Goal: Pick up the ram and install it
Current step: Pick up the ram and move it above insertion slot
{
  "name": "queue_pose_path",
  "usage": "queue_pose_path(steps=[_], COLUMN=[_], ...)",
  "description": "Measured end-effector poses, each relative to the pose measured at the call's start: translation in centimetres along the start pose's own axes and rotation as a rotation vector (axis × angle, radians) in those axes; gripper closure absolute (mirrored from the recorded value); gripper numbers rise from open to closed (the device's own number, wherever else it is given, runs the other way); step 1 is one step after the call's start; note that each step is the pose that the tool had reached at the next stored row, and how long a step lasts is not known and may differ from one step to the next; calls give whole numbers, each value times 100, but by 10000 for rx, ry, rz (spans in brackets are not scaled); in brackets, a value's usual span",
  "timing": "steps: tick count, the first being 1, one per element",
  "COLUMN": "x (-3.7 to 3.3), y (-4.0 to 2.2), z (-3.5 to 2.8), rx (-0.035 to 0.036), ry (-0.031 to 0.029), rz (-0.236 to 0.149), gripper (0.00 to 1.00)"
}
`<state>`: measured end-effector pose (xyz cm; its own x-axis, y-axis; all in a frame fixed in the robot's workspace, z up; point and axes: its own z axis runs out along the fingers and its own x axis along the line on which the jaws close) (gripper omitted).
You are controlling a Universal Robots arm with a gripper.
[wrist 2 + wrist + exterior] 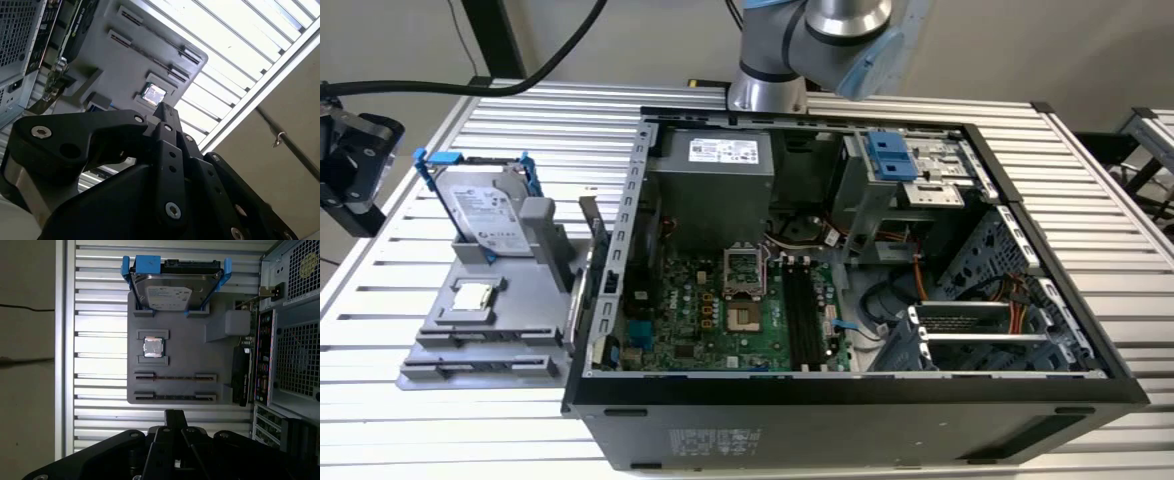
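The black linkage claw point(173, 414), tips clenched together on nothing, hangs above the thin, long ram stick point(175, 396). The stick stands edge-up in the grey plastic tray point(225, 385), just ahead of the claw's tips, with its long axis crosswise to them.

Your grey plastic tray point(520, 335) sits on the exterior view's left of the open black computer case point(854, 395), with the blue-bracketed grey hard drive point(487, 210) on it.

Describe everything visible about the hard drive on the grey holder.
The hard drive is a flat silver-grey metal slab with a white label on its face, clipped in a blue bracket that wraps its edges. It stands on edge, leaning back, its lower edge seated in the grey holder on the slatted table, at the exterior view's left of the open computer case.
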<state>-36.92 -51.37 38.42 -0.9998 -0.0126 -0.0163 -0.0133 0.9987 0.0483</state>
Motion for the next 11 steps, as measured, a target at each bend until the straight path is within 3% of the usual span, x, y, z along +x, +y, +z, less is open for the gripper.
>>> queue_pose_path(steps=[4,11], x=[0,0], y=[2,2], z=[1,0], rx=[-4,-23], ry=[14,73], rz=[-304,-1516], gripper=[100,100])
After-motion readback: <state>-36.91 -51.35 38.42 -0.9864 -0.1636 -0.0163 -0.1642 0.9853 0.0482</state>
